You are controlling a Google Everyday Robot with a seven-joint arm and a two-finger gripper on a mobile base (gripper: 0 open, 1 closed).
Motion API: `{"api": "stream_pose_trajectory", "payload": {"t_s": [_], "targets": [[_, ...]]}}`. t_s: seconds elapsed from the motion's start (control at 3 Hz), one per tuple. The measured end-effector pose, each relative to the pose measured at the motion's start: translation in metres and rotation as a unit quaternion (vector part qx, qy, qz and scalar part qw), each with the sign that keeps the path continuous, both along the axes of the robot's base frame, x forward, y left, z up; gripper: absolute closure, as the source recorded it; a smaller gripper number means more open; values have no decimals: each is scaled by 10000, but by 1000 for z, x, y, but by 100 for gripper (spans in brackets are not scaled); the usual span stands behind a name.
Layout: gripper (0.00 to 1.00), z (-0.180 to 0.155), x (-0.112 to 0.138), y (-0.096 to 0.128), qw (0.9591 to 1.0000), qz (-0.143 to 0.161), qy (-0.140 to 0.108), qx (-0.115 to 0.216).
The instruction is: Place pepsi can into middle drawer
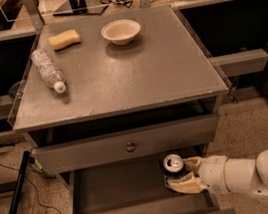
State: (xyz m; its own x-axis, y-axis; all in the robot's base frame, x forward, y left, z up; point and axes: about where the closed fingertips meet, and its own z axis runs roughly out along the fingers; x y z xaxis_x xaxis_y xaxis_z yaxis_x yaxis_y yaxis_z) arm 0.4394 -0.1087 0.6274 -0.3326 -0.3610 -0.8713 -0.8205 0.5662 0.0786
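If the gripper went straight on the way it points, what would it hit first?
The gripper, holding the can over the open drawer, points left. The way looks free up to the drawer's left wall, though depth is unclear.

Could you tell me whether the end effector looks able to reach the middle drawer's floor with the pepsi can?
Probably yes: the end effector, shut on the pepsi can, hangs over the open middle drawer, whose bare floor lies unobstructed.

gripper (179, 176) around pepsi can (173, 164) — in middle drawer (118, 195), right side
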Motion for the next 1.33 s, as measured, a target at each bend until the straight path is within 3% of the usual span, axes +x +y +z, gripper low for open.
{"api": "stream_pose_trajectory", "payload": {"t_s": [0.67,1.33], "targets": [[100,-52,-2,7,9992,-51,397,33],[100,-64,-4,12,9990,-139,418,108]]}}
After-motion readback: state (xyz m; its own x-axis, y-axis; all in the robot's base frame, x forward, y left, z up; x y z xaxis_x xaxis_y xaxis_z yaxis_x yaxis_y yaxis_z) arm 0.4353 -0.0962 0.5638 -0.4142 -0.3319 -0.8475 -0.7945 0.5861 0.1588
